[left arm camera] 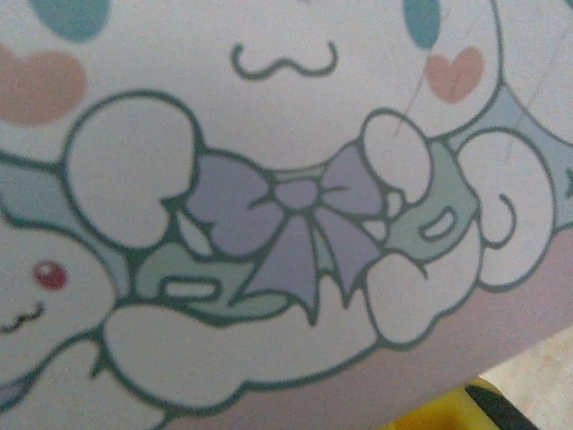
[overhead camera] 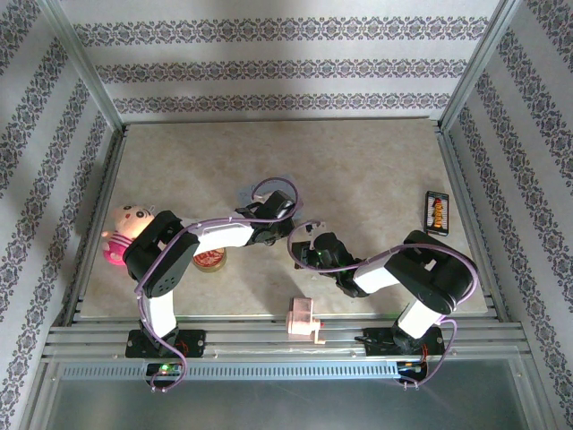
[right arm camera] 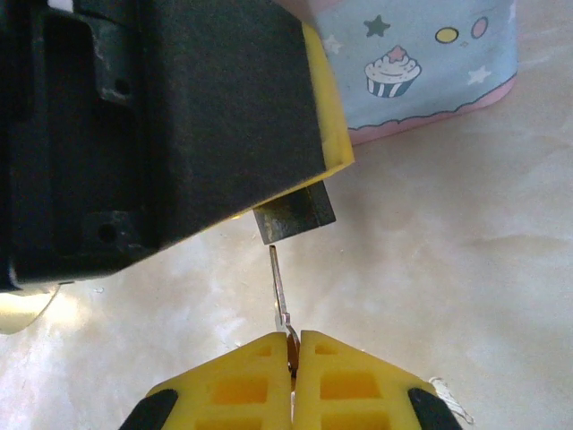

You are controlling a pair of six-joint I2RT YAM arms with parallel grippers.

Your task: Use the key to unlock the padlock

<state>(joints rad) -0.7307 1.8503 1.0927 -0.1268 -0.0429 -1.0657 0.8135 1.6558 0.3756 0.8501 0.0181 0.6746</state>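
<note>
From above, the left gripper (overhead camera: 283, 215) and right gripper (overhead camera: 304, 240) meet tip to tip. Left wrist: a pale blue cartoon-printed tin (left arm camera: 286, 134), close up. Right wrist: the right gripper's closed yellow pads (right arm camera: 345, 381) pinch the thin dull-metal key (right arm camera: 279, 287), its tip at the small dark boxy padlock (right arm camera: 295, 218) clamped by the left gripper.

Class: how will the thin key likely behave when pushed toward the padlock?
The key is a thin sliver, so it may flex if pushed off-line at the padlock. The right end effector pinches only its end, so it could pivot or slip. Being so small, it is probably very light.
</note>
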